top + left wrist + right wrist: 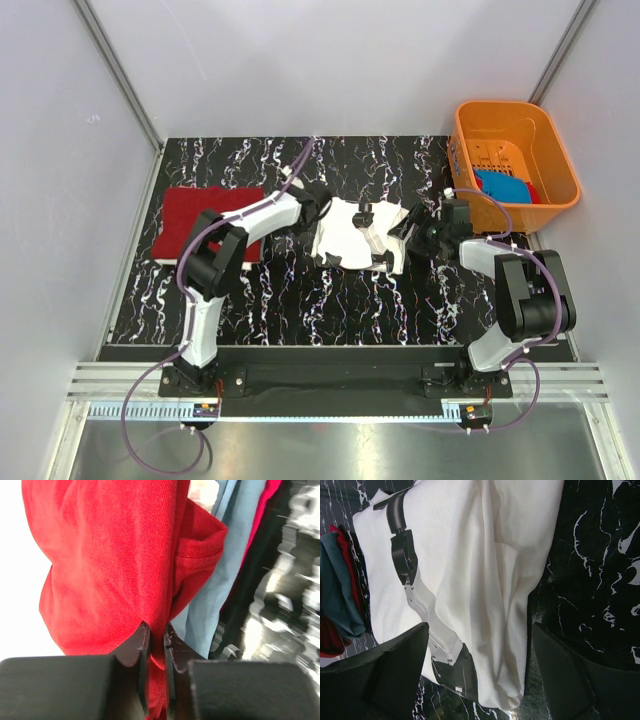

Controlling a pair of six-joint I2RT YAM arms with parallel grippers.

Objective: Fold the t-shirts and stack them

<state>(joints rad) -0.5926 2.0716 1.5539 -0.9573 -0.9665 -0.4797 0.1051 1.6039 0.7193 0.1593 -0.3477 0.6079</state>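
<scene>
Right fingers (pixel 385 675) gape over white t-shirt (pixel 485 580) on marbled black table (pixel 300 300), grey walls (pixel 350 60).

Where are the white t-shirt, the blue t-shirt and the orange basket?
white t-shirt (pixel 345 238): top view, middle of the cloth.
blue t-shirt (pixel 503 186): top view, the part showing inside the basket.
orange basket (pixel 500 105): top view, its far rim.

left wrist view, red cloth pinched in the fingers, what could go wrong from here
1. The left gripper is shut on the red cloth with a blue cloth bunched right beside it; a pull may drag both.
2. The right gripper stands open over the creased white shirt, and the left arm reaches that shirt's left edge; closing there may lock in wrinkles or bump the arm.
</scene>
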